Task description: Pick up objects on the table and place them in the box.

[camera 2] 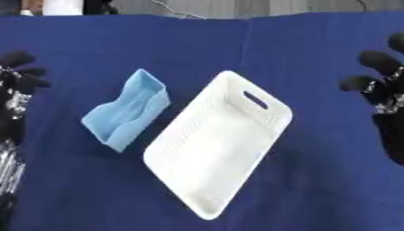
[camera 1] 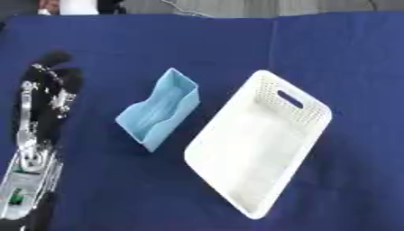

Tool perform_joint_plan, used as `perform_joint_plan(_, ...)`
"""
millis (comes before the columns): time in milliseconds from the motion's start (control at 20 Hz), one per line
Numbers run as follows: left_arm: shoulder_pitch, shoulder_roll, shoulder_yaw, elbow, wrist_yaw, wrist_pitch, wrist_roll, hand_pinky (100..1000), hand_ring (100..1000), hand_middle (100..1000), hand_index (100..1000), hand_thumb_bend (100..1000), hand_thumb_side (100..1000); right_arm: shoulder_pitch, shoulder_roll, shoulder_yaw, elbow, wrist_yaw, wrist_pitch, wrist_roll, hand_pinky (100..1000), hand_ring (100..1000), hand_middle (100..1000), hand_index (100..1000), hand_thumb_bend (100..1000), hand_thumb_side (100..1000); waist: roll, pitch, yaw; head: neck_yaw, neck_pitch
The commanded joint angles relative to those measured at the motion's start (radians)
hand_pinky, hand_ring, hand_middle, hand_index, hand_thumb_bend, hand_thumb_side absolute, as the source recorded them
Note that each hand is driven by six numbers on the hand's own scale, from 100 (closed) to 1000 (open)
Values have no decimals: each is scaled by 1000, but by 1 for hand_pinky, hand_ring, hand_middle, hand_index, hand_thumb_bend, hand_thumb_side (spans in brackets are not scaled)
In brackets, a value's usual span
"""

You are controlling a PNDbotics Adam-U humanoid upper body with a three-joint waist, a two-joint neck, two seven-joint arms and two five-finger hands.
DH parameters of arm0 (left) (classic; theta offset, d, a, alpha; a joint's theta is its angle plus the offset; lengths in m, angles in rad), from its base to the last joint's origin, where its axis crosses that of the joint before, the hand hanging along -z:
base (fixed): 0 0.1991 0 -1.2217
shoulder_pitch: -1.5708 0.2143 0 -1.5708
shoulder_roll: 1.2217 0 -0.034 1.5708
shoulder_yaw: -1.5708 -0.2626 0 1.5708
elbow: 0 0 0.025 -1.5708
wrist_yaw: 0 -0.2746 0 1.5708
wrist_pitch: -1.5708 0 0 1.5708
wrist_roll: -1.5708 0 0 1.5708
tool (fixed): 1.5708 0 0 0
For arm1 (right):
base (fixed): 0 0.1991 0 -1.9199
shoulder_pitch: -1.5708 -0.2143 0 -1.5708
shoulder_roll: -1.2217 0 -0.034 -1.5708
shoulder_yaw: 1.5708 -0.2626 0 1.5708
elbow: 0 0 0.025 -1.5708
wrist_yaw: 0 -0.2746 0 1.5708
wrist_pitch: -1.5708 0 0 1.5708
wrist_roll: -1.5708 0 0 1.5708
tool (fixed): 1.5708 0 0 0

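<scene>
Nothing has gone into the box yet, as far as the pictures show. The white box (camera 1: 256, 144), a perforated basket with a handle slot at its far end, lies askew in the middle of the blue tabletop (camera 1: 347, 58), and its inside looks bare.

The one thing that seems to need packing is the light blue container (camera 1: 159, 109), a stiff oblong one with an open top and wavy sides. It lies on the tabletop just beside the box's left wall, apart from it, with one end pointing far and the other near.

The left hand (camera 1: 51, 83) shows at the left edge, well apart from the blue container. Its fingers are partly bent and point to the right, and it holds nothing. The right hand (camera 2: 384, 85) shows only in the right eye view, at the right edge, well apart from the box. Its fingers are spread wide and it too holds nothing.

So the task appears to be at its start: the container is not yet grasped and no hand is over it. What is left is the whole job. Since the container sits on the left of the box, the left hand is the nearer one to take it, lift it over the left wall and set it inside.
</scene>
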Motion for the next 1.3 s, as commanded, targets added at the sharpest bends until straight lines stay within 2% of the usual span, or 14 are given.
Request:
perform_joint_plan(50, -7, 86, -6, 24, -98, 56, -36, 671, 797, 827, 896, 774, 528, 4, -25, 2, -13, 9, -98, 104, 830, 930, 944, 976, 100, 894, 7, -15, 4, 15, 2)
perform_joint_plan(100, -12, 98, -6, 30, -128, 67, -54, 657, 788, 819, 891, 737, 543, 6, -26, 2, -13, 10, -95, 104, 829, 929, 943, 974, 100, 894, 10, -15, 5, 15, 4)
perform_joint_plan(150, -15, 107, -5, 33, -151, 75, -66, 666, 793, 818, 884, 829, 516, 8, -27, 2, -13, 11, -94, 104, 830, 930, 944, 976, 100, 894, 12, -16, 5, 15, 5)
perform_joint_plan(350, -8, 223, -31, 71, -230, 90, -113, 678, 799, 825, 889, 951, 465, 17, -35, -1, -13, 17, -86, 104, 831, 931, 945, 979, 100, 894, 27, -20, 7, 10, 15)
perform_joint_plan(500, 0, 342, -81, 100, -231, 66, -129, 686, 802, 828, 886, 959, 482, 22, -44, 1, -13, 22, -83, 104, 832, 931, 946, 980, 100, 894, 38, -24, 8, 4, 18)
perform_joint_plan(700, -13, 447, -137, 124, -151, 27, -139, 669, 787, 814, 874, 935, 495, 25, -49, 6, -13, 24, -80, 104, 833, 932, 946, 981, 100, 894, 45, -29, 5, 4, 19)
perform_joint_plan(850, -31, 478, -154, 127, -88, 11, -144, 662, 781, 808, 869, 917, 500, 26, -50, 8, -13, 25, -78, 104, 833, 933, 947, 982, 100, 894, 46, -30, 4, 4, 19)
perform_joint_plan(1100, -71, 511, -180, 108, -50, 0, -156, 654, 771, 803, 865, 906, 505, 26, -49, 11, -13, 27, -77, 104, 834, 933, 947, 983, 100, 894, 46, -30, 1, 1, 19)
perform_joint_plan(1300, -113, 512, -230, 83, 44, 22, -183, 636, 753, 786, 855, 903, 486, 24, -47, 16, -13, 26, -75, 104, 834, 933, 947, 983, 100, 894, 45, -31, -5, 6, 19)
